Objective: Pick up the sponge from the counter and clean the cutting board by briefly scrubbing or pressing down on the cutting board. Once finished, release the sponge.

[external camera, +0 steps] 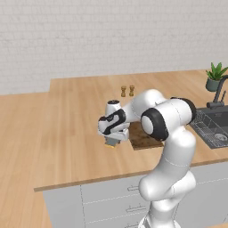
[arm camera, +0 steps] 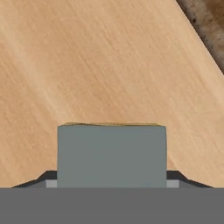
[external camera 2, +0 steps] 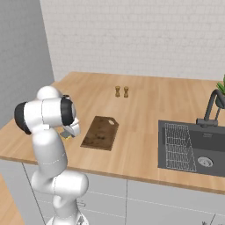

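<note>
The gripper [external camera: 112,141] is closed on the sponge [arm camera: 111,155], pinching its two short ends, just off the cutting board's [external camera 2: 100,132] left long edge over the counter [external camera: 67,129]. The sponge's long axis runs across the fingers – grey-blue face toward the hand camera, yellow layer beyond. The board's long axis runs front edge to wall, handle slot wallward. No writing is readable.
</note>
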You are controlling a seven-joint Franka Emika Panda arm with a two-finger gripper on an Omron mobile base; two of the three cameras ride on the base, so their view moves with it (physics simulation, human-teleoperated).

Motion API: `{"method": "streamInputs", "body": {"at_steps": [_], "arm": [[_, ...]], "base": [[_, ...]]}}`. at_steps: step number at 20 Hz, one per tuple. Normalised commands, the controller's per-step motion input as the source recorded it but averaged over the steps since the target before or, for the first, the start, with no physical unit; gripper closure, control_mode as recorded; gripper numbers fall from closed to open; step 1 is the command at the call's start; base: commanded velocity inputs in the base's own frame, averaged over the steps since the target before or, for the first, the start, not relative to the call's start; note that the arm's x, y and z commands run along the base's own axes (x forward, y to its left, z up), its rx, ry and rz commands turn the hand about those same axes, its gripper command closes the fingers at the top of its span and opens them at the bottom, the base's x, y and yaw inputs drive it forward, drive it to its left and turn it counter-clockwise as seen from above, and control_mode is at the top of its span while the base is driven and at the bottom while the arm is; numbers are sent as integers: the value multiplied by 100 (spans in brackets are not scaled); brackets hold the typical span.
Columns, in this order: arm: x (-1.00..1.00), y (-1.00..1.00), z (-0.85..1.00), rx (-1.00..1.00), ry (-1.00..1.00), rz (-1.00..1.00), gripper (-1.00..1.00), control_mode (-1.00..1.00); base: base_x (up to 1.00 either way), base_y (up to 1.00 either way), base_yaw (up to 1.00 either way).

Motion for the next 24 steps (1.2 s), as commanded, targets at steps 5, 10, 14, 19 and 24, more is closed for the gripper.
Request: {"method": "streamInputs", "body": {"at_steps": [5, 10, 14, 19, 24], "arm": [[1, -6, 8, 0, 0, 0, 100, -100], [9, -60, 14, 0, -4, 14, 100, -100], [10, -74, 21, 0, -4, 29, 100, -100], [56, -75, 39, -6, 2, 33, 100, -100], [61, -62, 11, -5, 4, 28, 100, -100]], "base": [[0, 0, 0], [0, 0, 0], [0, 0, 0], [0, 0, 0], [0, 0, 0]]}}
